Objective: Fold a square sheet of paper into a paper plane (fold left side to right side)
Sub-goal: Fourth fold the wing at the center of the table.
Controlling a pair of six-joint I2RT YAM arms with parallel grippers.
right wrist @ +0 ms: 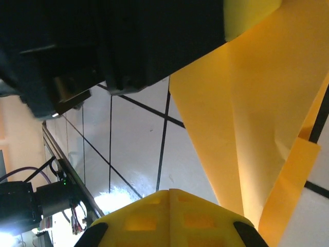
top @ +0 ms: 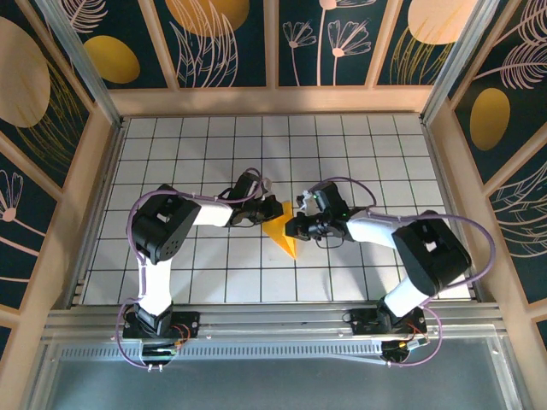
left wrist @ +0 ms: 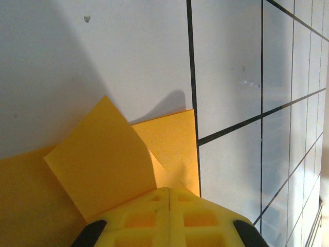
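Folding far along, by the look: paper plane (top: 285, 232) already a narrow pointed wedge at centre of the top view, one flap raised, flat creasing yet to do. Closed left gripper (top: 268, 205) at the paper's upper left edge; closed right gripper (top: 296, 225) beside its right edge. Both arms elbowed outward, wrists meeting mid-frame.

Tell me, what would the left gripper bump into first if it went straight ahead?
The orange paper: its raised flap lies right in front of the shut left gripper, maybe already touching. Past it comes the white grid table.
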